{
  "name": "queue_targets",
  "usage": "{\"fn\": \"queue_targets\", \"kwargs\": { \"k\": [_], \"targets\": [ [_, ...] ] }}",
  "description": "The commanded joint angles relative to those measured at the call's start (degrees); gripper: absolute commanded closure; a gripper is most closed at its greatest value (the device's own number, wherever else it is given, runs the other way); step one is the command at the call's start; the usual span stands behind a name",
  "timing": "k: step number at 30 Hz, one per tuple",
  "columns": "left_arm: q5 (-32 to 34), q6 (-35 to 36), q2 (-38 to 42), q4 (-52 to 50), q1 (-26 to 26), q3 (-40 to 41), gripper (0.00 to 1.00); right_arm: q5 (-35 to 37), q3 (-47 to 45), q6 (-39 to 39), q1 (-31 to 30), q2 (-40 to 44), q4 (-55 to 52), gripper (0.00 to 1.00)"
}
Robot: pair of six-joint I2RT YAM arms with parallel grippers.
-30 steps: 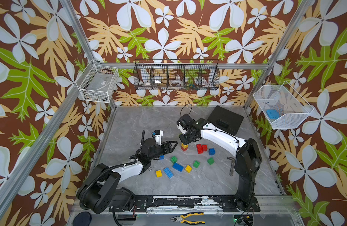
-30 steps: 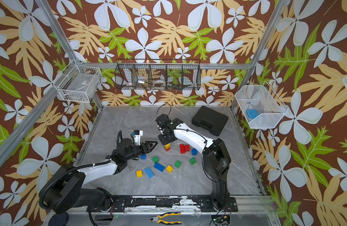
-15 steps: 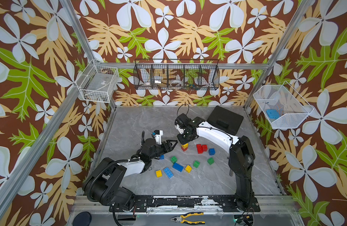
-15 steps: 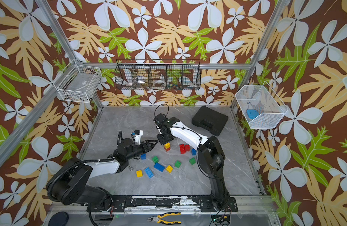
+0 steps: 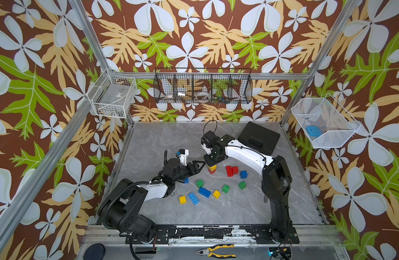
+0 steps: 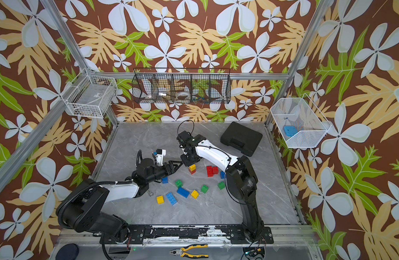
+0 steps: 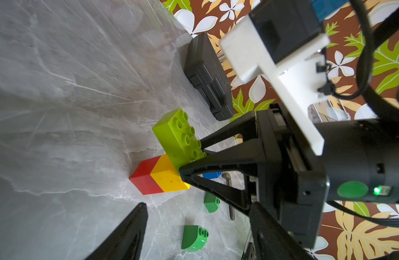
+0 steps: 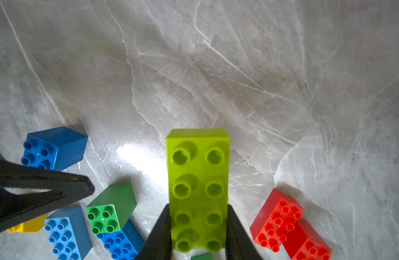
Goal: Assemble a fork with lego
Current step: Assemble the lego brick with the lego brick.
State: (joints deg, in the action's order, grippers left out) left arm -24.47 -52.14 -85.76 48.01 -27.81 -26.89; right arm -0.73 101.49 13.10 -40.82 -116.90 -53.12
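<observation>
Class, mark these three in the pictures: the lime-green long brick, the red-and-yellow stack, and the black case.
lime-green long brick (image 8: 198,189): right wrist view, middle of its studded top.
red-and-yellow stack (image 7: 164,177): left wrist view, yellow brick's side, near the seam.
black case (image 5: 259,138): in a top view, middle of its lid.

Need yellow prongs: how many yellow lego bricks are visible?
3 yellow bricks: one atop the red brick under the right pincer; one beside the light-blue brick; one beside the dark-blue brick. Others may be hidden.

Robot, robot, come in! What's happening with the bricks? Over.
Right gripper shut on lime brick. Brick sits atop yellow-red stack. Left gripper open, empty, beside stack. Nothing blocking.
</observation>
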Motion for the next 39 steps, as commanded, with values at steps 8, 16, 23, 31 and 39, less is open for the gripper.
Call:
{"fn": "queue_targets", "kwargs": {
  "k": [8, 16, 23, 31, 39],
  "targets": [
    [-1.5, 1.19, -0.9, 0.99, 0.03, -0.97, 0.26, 0.76, -0.55, 0.67, 0.56, 0.53, -0.74, 0.76],
    [-1.6, 1.25, -0.99, 0.95, -0.07, -0.88, 0.26, -0.38, -0.86, 0.39, 0.73, 0.32, -0.74, 0.76],
    [-1.76, 1.25, -1.27, 0.95, -0.05, -0.97, 0.26, -2.13, -1.36, -0.36, 0.75, -0.61, -2.11, 0.75],
    [-1.9, 1.36, -1.7, 0.97, -0.06, -1.22, 0.26, -2.31, -2.0, -0.36, 1.31, -1.13, -3.45, 0.75],
    [-1.95, 1.6, -1.7, 0.95, -0.05, -1.05, 0.26, -2.63, -1.42, -1.41, 1.79, -1.84, -4.7, 0.76]
  ]
}}
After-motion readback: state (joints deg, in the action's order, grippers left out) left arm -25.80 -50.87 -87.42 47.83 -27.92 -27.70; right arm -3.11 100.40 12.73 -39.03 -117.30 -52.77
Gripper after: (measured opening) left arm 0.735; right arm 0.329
